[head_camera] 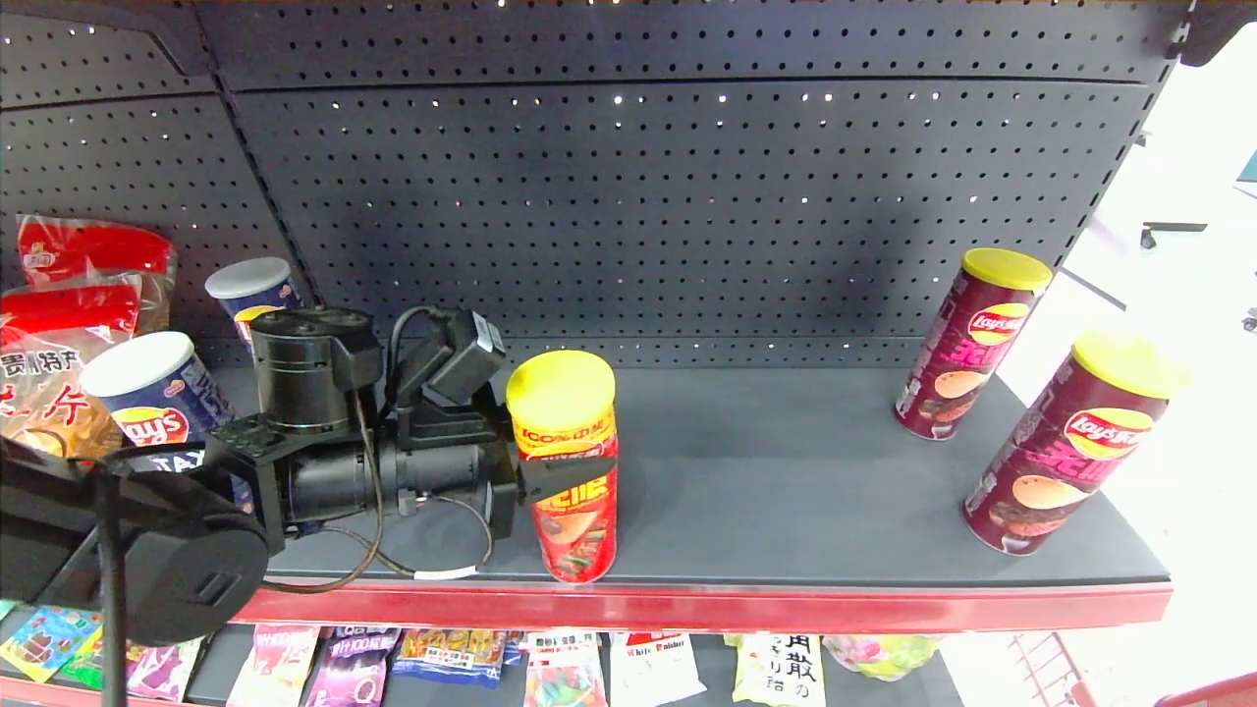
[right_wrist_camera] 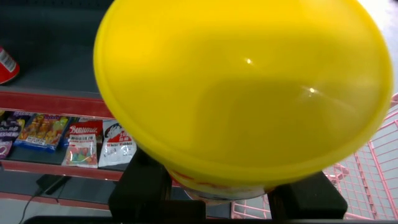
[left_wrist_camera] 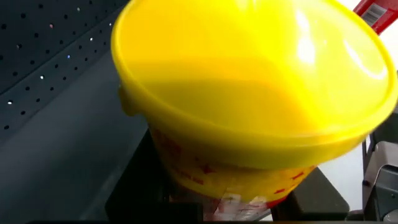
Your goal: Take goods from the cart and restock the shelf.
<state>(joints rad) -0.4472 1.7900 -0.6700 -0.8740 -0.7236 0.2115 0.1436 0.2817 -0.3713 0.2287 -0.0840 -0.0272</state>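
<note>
Head view: a red chip can with a yellow lid stands upright at the near edge of the shelf, just behind its red front lip. Its long axis is vertical and its base appears to be down on the board. The left hand reaches in from the left and is closed around the can's middle, one dark finger crossing the label. In the left wrist view, the same yellow lid sits above the finger pads.

The hand lies to the can's left, so letting go and backing out leftward looks like the natural next step. Bare shelf stretches to the right as far as two dark-red cans, well apart from this one. Two blue cans and red snack bags crowd the far left, close behind the arm.

The right hand grips a second yellow-lidded can, also lid up. It is held off the shelf's near side, above the pink wire cart, with snack packets on a lower shelf beyond.
</note>
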